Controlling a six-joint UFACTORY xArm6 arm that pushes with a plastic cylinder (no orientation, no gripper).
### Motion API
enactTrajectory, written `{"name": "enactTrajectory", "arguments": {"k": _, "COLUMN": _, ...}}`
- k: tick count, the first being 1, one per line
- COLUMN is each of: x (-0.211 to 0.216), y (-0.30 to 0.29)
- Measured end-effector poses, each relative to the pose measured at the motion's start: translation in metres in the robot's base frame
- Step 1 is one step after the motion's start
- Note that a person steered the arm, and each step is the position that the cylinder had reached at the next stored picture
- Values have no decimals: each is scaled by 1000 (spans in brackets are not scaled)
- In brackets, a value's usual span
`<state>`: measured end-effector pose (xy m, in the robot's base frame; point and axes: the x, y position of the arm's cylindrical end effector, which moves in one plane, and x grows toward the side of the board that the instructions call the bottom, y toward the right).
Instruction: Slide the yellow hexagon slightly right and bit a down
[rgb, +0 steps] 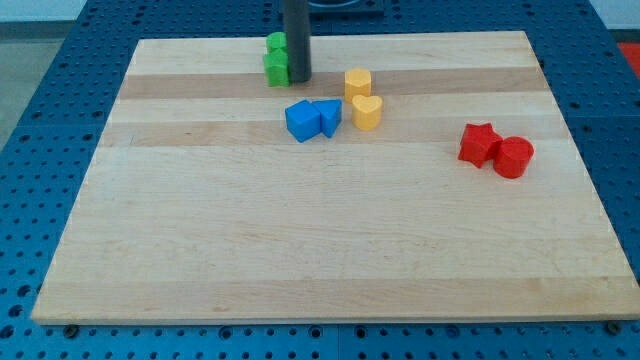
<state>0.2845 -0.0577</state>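
Note:
The yellow hexagon stands near the view's top centre of the wooden board. A yellow heart touches it just below. My tip is at the lower end of the dark rod, to the left of the yellow hexagon with a gap between them. The tip stands right against the green blocks, partly hiding them.
A blue cube and a blue triangle sit together below my tip, left of the yellow heart. A red star and a red cylinder sit at the view's right. The board lies on a blue perforated table.

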Motion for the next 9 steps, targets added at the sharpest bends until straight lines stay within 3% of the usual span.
{"name": "enactTrajectory", "arguments": {"k": 1, "x": 17, "y": -3}}
{"name": "enactTrajectory", "arguments": {"k": 3, "x": 22, "y": 54}}
{"name": "enactTrajectory", "arguments": {"k": 9, "x": -3, "y": 165}}
